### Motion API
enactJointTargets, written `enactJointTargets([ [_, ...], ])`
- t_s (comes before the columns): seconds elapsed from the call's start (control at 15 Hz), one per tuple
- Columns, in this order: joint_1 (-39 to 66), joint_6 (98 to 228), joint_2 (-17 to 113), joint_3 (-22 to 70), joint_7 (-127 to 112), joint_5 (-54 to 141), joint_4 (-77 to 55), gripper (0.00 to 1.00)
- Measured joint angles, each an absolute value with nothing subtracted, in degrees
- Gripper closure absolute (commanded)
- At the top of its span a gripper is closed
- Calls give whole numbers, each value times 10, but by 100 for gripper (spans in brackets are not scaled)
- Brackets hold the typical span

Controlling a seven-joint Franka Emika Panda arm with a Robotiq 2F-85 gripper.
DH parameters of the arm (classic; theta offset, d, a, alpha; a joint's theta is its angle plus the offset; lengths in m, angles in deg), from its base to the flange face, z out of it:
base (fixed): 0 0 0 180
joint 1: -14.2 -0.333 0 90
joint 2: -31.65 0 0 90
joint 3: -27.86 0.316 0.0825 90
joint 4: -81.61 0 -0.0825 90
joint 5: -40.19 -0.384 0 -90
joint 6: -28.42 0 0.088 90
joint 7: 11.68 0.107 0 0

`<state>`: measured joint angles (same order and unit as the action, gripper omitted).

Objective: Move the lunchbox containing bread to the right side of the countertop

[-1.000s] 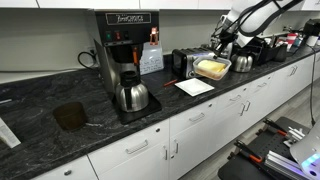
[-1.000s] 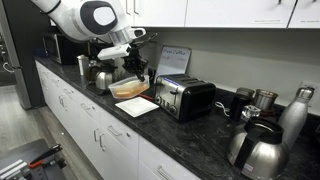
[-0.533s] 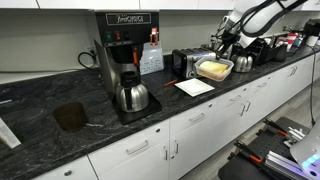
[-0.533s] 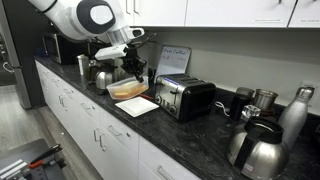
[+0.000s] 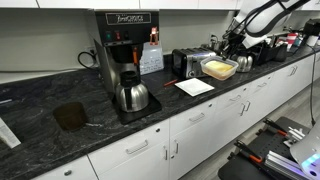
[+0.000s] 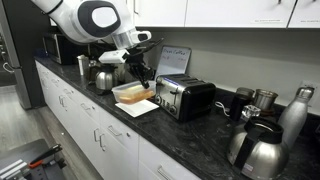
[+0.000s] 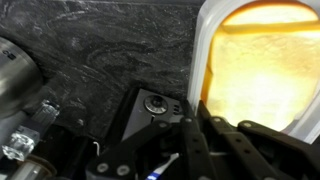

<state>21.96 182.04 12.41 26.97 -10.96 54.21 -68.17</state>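
In wrist view, gripper [image 7: 197, 112] up from btm edge, jaws drawn nearly together on white rim of lunchbox [image 7: 207, 60], pinching it w/ hardly any gap left. Through clear wall, bread [image 7: 262, 70] glowing pale yellow-tan, filling top-right corner. Beyond, dark speckled countertop [image 7: 110, 45]; at far left a grey metal object [image 7: 15, 75], too blurred to name. In an exterior view, lunchbox [image 5: 219, 68] toward right part of counter run, just in front of toaster [image 5: 188, 62] and beside steel kettle [image 5: 243, 63]. Gripper [image 5: 229, 50] down on its back edge, hanging from white arm [image 5: 262, 12] at top right. White paper sheet [image 5: 194, 87] flat on countertop [image 5: 60, 140], near box but apart from it here. Further left, coffee machine [image 5: 125, 50] w/ steel carafe [image 5: 131, 96] on its base. In an exterior view from opp. end, lunchbox [image 6: 133, 93] level, overlapping far part of paper sheet [image 6: 137, 109], just beside toaster [image 6: 186, 97]. Gripper [image 6: 141, 76] roughly upright at box's far edge, arm [image 6: 90, 18] bulky and white above. Can't tell whether box btm touches paper or hangs just clear of it. Past toaster, dark mugs [image 6: 240, 100], another carafe [image 6: 255, 150] and a steel bottle [image 6: 297, 110] along the countertop [image 6: 200, 135]. Below, white cabinets [image 6: 100, 140] w/ silver handles.
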Motion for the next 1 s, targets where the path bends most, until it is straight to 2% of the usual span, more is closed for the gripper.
enactJointTargets([
  [0.27,266,1822,120,243,-58,542,-701,98],
  [0.33,277,1823,118,239,-47,542,-708,93],
  [0.8,293,1829,108,239,-27,544,-721,93],
  [0.87,293,1829,108,239,-27,544,-721,98],
  [1.0,293,1828,109,239,-25,539,-721,98],
])
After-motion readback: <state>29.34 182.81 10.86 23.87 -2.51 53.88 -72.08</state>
